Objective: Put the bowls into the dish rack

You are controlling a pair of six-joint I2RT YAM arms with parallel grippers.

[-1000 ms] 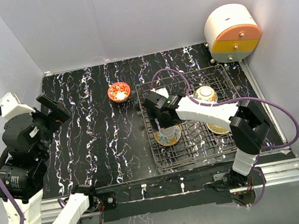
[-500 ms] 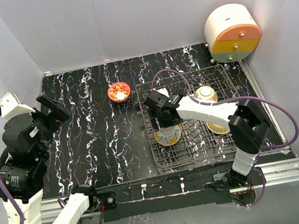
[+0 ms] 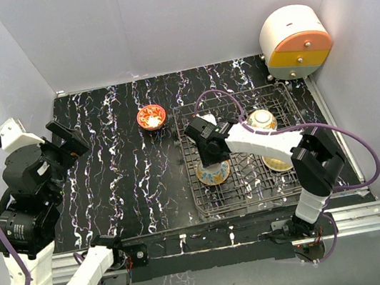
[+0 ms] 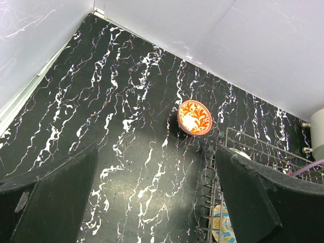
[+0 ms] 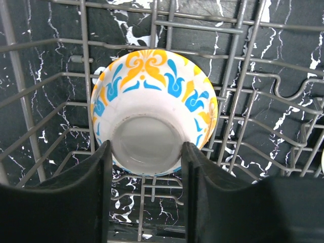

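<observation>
The dish rack (image 3: 252, 194) stands on the right of the table. My right gripper (image 3: 209, 160) reaches down into its left part and is shut on the ring foot of a tilted bowl (image 5: 152, 96) with a yellow and blue pattern; the fingers (image 5: 104, 167) press both sides of the foot, and the bowl rests among the rack's wires (image 5: 228, 96). Two more bowls sit in the rack, one at the back (image 3: 261, 118) and one on the right (image 3: 278, 163). A red-orange bowl (image 3: 151, 117) stands on the table left of the rack and shows in the left wrist view (image 4: 194, 117). My left gripper (image 4: 157, 202) is open and empty, high above the table's left side.
A white, orange and yellow round drawer unit (image 3: 295, 43) stands at the back right corner. White walls close in the table on three sides. The rack's left edge (image 4: 243, 147) shows in the left wrist view.
My right gripper has closed on the bowl in the rack. The bowl and the left arm have stayed where they were.
</observation>
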